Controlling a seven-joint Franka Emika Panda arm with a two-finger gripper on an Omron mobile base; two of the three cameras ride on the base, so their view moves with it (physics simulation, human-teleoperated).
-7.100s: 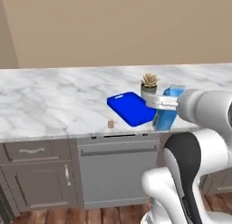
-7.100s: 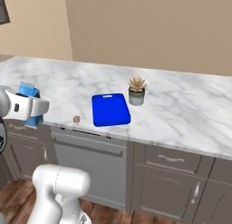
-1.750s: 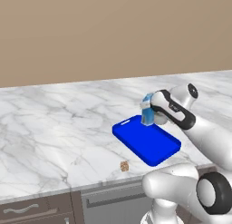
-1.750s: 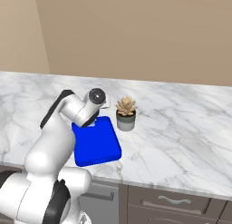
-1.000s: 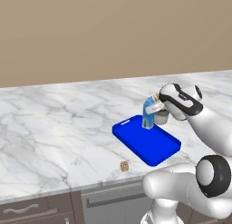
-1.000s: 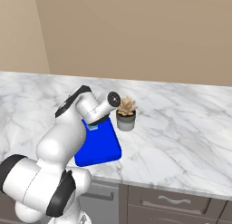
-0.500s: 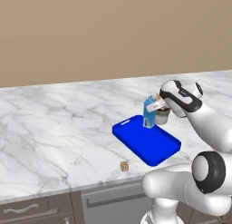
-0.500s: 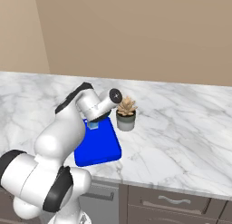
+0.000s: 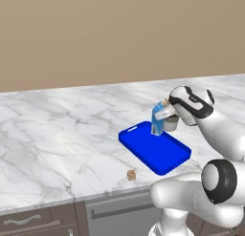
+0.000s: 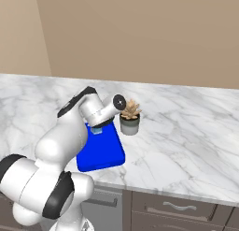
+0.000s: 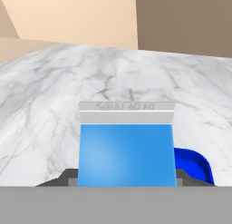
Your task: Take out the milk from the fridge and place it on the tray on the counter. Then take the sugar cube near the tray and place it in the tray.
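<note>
Since the earlier frame, milk (image 9: 158, 119) and wrist have stayed at about the same height over the tray (image 9: 154, 149). My fingers (image 9: 165, 113) pinch the carton upright — keeping its base level for set-down at the tray's far end. Sugar cube (image 9: 131, 174) sits near the tabletop's (image 9: 57, 139) front edge — beige wall behind.

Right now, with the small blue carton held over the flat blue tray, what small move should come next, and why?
Probably ease the small blue milk carton straight down and then let go. The gripper is shut on it above the far end of the flat bright blue tray, apparently just off its surface. The tiny tan sugar cube waits on the white marble counter near the front edge.
</note>
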